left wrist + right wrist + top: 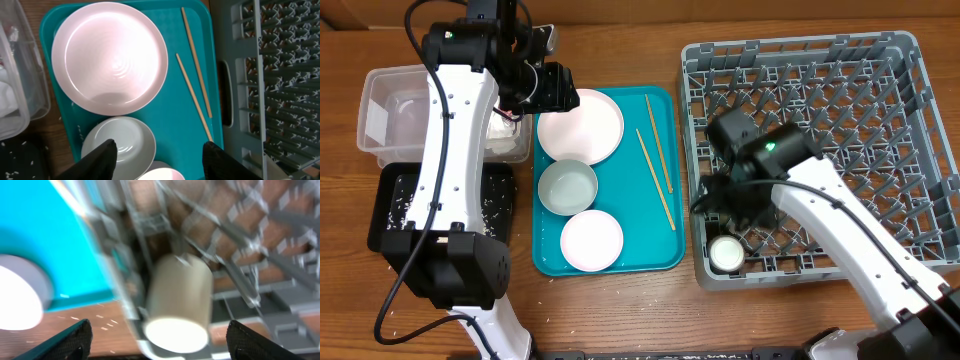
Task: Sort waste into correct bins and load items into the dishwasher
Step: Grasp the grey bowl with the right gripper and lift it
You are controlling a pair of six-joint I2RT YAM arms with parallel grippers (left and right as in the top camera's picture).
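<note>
The right wrist view is smeared with motion blur, so the large square grey plastic dish rack (820, 150) shows there only as streaked bars, and the white bowl (591, 240) is cut off at the frame's edge. From overhead, the left arm covers much of the clear rectangular plastic tub (390, 105) and the shallow black rectangular tray (395, 205) to the left of the teal serving tray (665, 245). The pale rice-like crumbs (500, 205) speckle the black tray where it shows. The tub's white contents are too hidden to name. The left gripper (160, 157) hangs over the teal tray's far left part, its fingers (100, 160) partly open around nothing, above the pale pink plate (110, 57) and the grey-green bowl (119, 145). Two thin wooden chopsticks (197, 65) lie along the teal tray's right side. The right arm bends down into the rack just right of the teal tray. The right gripper (159, 330) is spread wide over the small white cup (727, 254), which sits in the rack corner beside the teal tray's near right corner.
</note>
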